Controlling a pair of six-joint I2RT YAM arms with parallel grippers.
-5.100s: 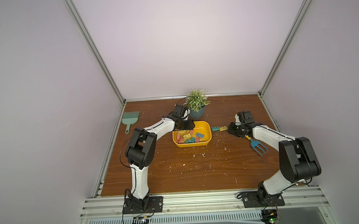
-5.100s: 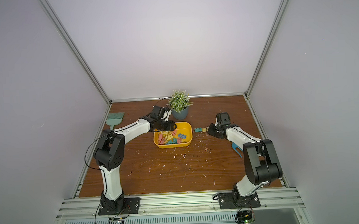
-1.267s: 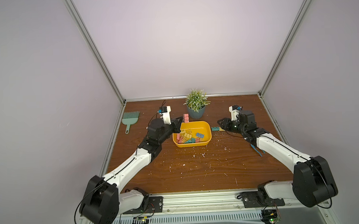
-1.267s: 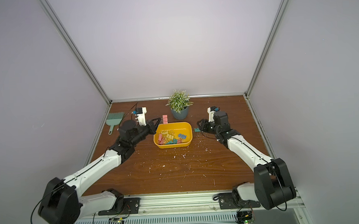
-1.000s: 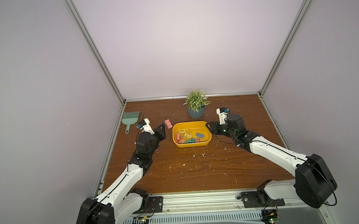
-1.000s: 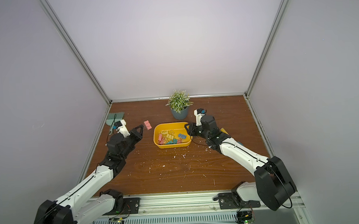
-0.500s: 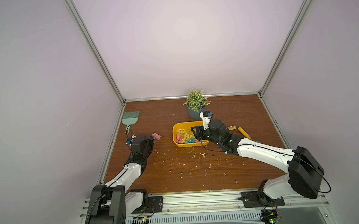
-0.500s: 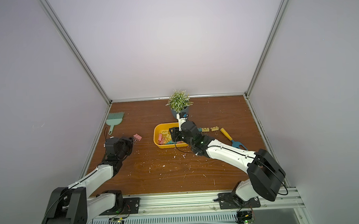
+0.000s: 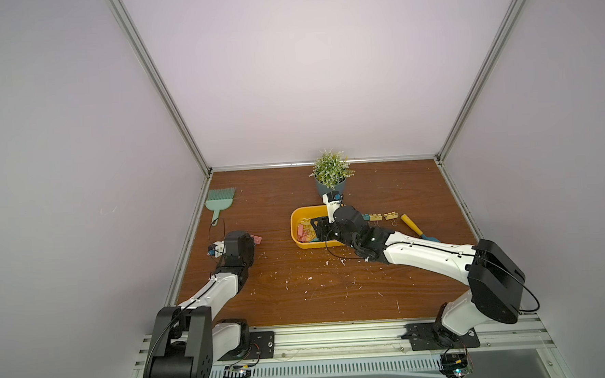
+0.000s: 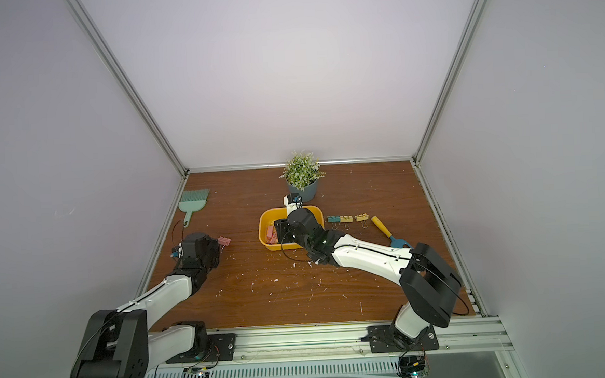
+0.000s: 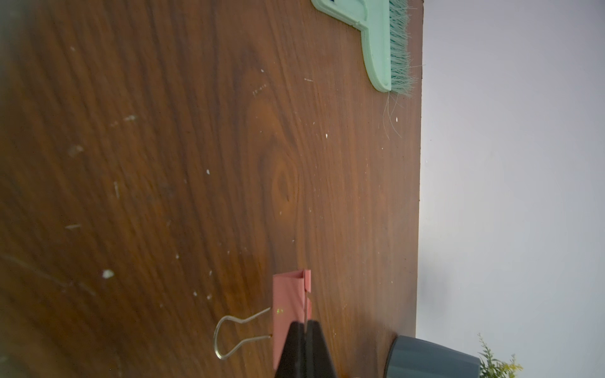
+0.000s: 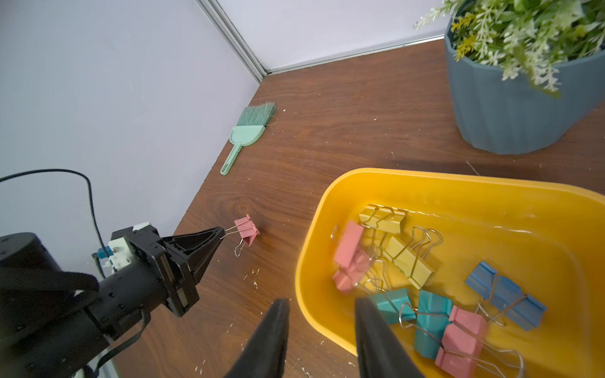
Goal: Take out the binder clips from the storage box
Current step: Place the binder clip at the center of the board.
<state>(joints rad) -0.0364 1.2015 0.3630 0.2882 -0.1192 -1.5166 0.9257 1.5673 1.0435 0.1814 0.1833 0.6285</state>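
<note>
Clips (image 12: 407, 258) — most in box (image 12: 425, 181), mid-desk (image 9: 299, 296). Pink clip (image 11: 289, 304) outside, down by desk, left of box — my left fingers (image 11: 304, 330) pinched tight on its wire handle. My right fingers (image 9: 314, 229) part-open, empty, high above box.

The left arm (image 9: 214, 290) and right arm (image 9: 422, 260) pair white link shells with bulky black joint housings. Each has a black base plate (image 9: 440, 336) on the near aluminium rail (image 9: 337, 337). Thin black cables (image 9: 530, 297) loop alongside. The right gripper (image 12: 320, 301) has black wedge-shaped fingers (image 12: 268, 340); a white block (image 9: 331, 199) with a blue plug sits behind it.
</note>
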